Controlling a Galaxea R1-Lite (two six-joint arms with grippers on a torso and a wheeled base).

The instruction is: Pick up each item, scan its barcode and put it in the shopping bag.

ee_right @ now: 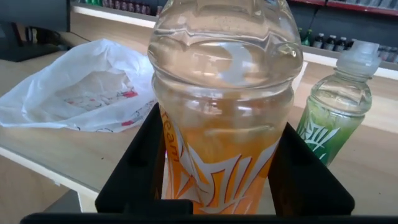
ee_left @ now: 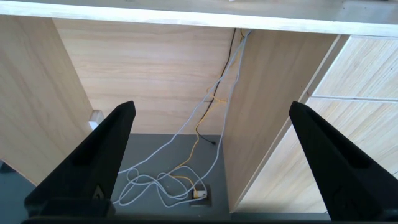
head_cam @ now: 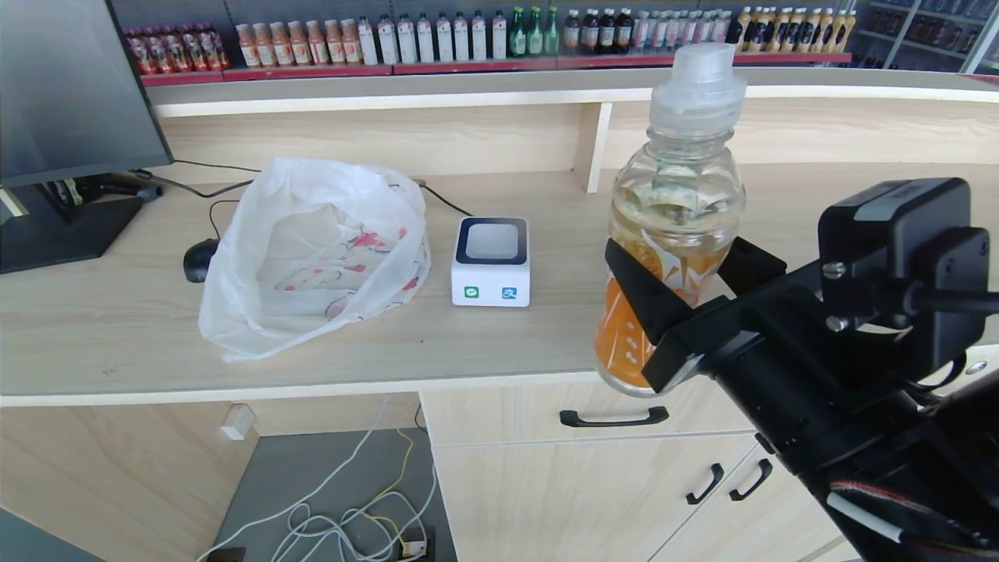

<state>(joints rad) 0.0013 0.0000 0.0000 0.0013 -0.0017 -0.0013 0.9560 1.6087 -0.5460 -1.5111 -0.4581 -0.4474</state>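
My right gripper [head_cam: 687, 285] is shut on an upright clear bottle with an orange label [head_cam: 671, 234], lifted over the counter's front edge to the right of the scanner. The same orange-label bottle [ee_right: 224, 124] sits between the black fingers [ee_right: 134, 165] in the right wrist view. The white scanner box [head_cam: 492, 261] stands mid-counter. Left of it lies the open white shopping bag [head_cam: 312, 250], with the bag [ee_right: 81, 87] also seen beyond the bottle. A green-label bottle [ee_right: 333, 118] stands on the counter past the held one. My left gripper [ee_left: 205, 162] is open in front of the counter, with nothing between its fingers.
A monitor [head_cam: 70, 101] stands at the far left of the counter [head_cam: 117, 328] with a black mouse [head_cam: 200, 259] and cables beside it. Drawers with black handles [head_cam: 614, 418] sit below. Loose cables [ee_left: 180, 180] lie on the floor under the counter. Shelves of bottles [head_cam: 484, 35] line the back.
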